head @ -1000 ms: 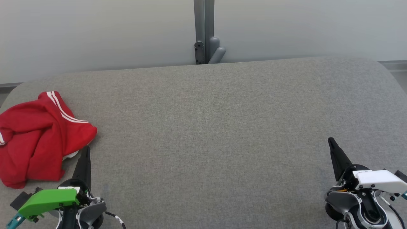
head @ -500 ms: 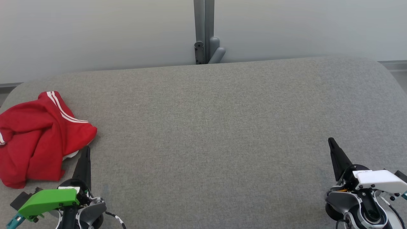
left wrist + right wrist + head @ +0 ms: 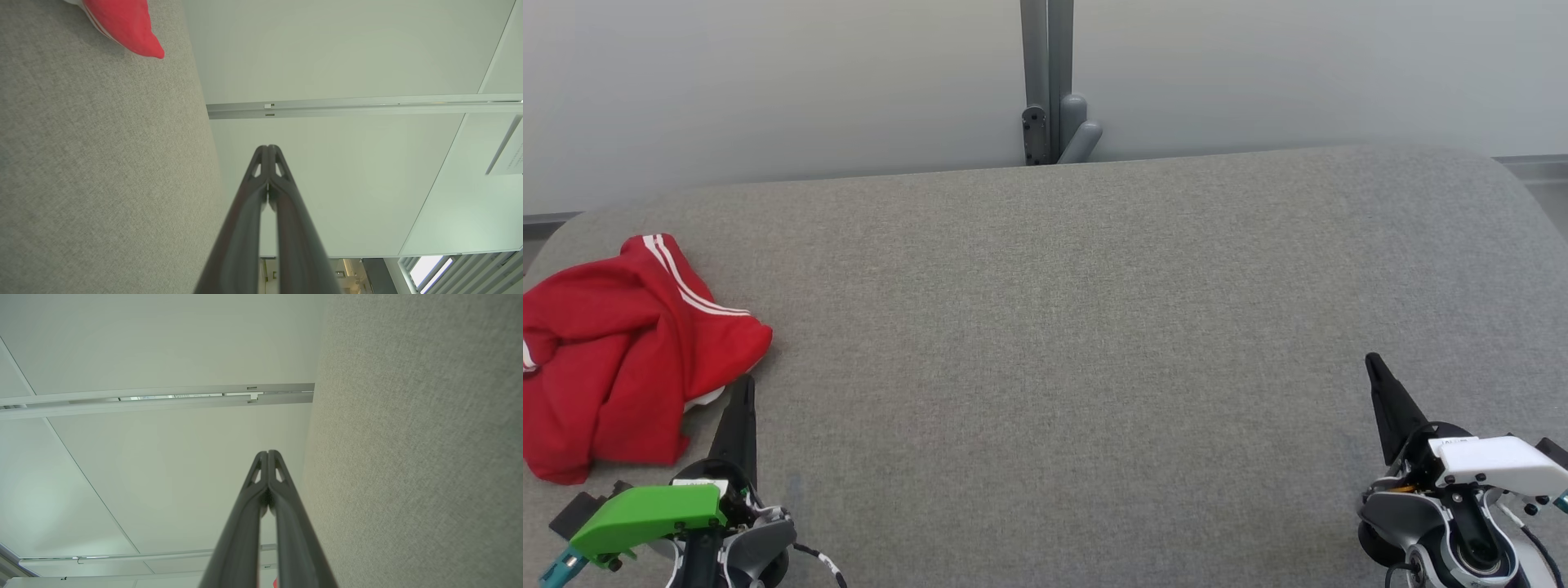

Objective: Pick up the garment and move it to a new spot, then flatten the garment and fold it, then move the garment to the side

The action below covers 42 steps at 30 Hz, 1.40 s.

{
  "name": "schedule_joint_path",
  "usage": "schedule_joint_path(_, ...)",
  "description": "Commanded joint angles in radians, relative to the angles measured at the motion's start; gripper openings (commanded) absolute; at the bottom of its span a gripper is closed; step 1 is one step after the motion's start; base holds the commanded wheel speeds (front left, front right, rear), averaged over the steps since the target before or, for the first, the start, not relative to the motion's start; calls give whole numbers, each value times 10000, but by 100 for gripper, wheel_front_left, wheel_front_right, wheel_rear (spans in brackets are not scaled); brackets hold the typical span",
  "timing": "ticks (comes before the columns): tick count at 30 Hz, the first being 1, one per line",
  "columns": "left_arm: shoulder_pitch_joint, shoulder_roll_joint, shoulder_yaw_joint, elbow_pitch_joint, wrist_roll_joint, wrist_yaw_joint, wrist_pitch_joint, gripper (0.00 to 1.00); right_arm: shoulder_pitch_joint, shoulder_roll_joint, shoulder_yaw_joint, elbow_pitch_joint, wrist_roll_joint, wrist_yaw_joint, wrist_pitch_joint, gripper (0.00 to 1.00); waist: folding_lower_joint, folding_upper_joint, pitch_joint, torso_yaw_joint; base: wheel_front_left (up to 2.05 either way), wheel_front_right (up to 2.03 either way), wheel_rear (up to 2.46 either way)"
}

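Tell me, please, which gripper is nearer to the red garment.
Left. The left gripper sits just beside the red garment; the right gripper is far across the grey surface.

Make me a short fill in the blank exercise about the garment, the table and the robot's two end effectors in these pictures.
1. The crumpled garment is ____ with white stripes.
2. The left end effector, just beside the garment, has its fingers ____.
3. The right end effector is over the bare ____ table, away from the garment.
Missing words: red; shut; grey.
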Motion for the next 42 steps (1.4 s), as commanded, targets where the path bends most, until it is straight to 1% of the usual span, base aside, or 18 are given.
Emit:
schedule_joint_path(1, -97, 53, 49, -49, -5, -58, 13, 0, -83, -47, -26, -37, 56, 4, 5, 0, 0, 74, 0, 0, 0, 0, 0)
schedule_joint_path(4, -97, 53, 49, -49, -5, -58, 13, 0, -83, -47, -26, -37, 57, 4, 5, 0, 0, 74, 0, 0, 0, 0, 0)
schedule_joint_path(5, 1, -2, 0, 5, 2, 0, -2, 100, 0, 2, 1, 2, -1, 0, -1, 100, 0, 0, 0, 0, 0, 0, 0)
schedule_joint_path(9, 199, -38, -51, 238, 2, 15, -11, 100, 187, 73, 30, 238, -11, -2, -7, 100, 0, 0, 2, -1, 0, 0, 0)
schedule_joint_path(13, 204, -31, -141, 216, 116, 13, -218, 100, 192, 49, 159, 104, -120, -2, -155, 100, 0, 2, 10, -1, 0, 0, 0)
schedule_joint_path(19, 224, 10, -248, 239, 715, 9, -517, 100, 186, -150, 505, 32, -578, -1, -526, 100, 0, 6, 20, -1, 0, 0, 0)
schedule_joint_path(26, 270, 14, -243, 200, 2121, 4, -836, 100, 168, -281, 660, 90, -1924, -1, -865, 100, 0, 10, 33, 4, 0, 0, 0)
schedule_joint_path(42, 431, 5, -473, 181, 5835, -6, -1483, 100, 230, -376, 1034, 12, -5165, 0, -1536, 100, 0, 19, 28, -13, 0, 0, 0)
